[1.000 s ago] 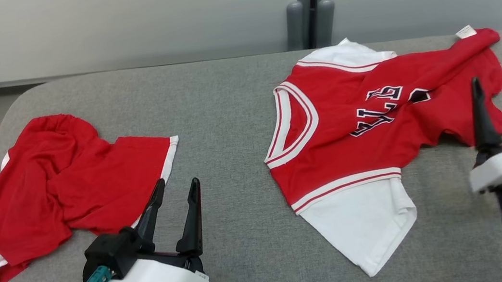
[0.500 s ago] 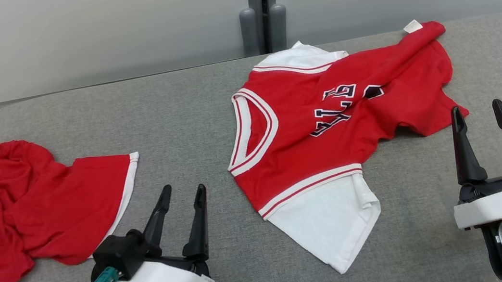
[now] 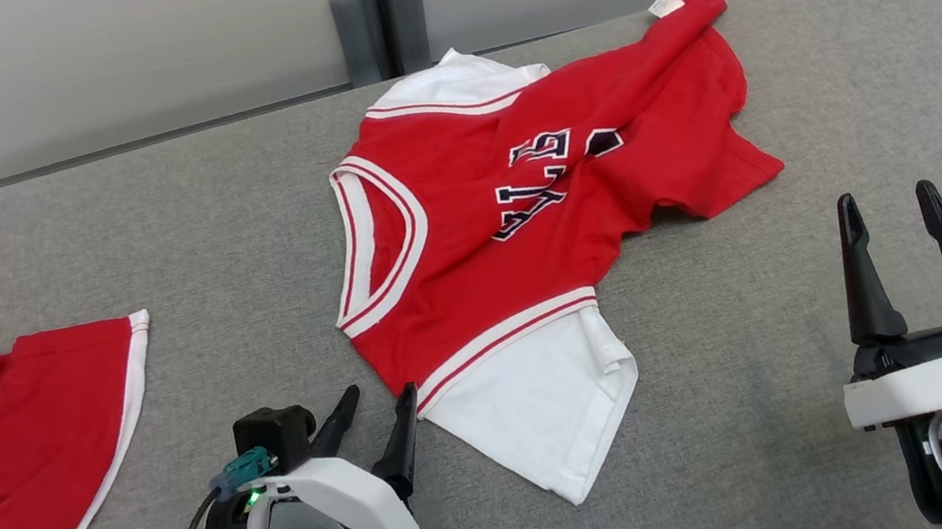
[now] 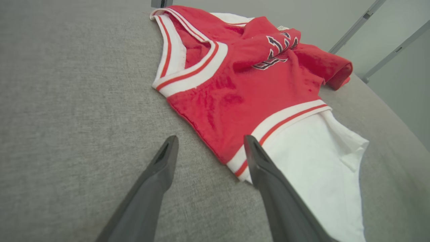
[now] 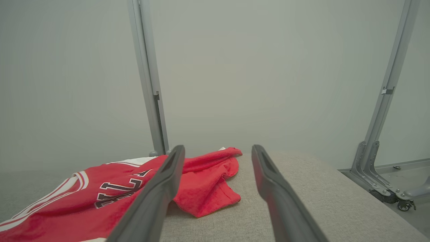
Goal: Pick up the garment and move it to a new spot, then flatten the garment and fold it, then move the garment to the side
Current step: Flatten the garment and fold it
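Jersey (image 3: pixel 509 205) one, shorts (image 3: pixel 11 434) one — left pincer (image 3: pixel 380 389), right pincer (image 3: pixel 885 194): two.

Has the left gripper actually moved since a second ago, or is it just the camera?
Yes. The left gripper has closed in rightward on the jersey. Its tips now sit at the jersey's striped edge, well away from the red shorts they were beside.

Left pincer (image 3: pixel 379 390) and right pincer (image 3: pixel 884 192), fingers apart, seemingly empty.

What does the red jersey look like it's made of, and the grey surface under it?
The red jersey looks like soft matte knit cloth, fibre unclear: it lies limp in folds. The grey surface looks like matte woven upholstery, its fine flecked weave plain in the left wrist view.
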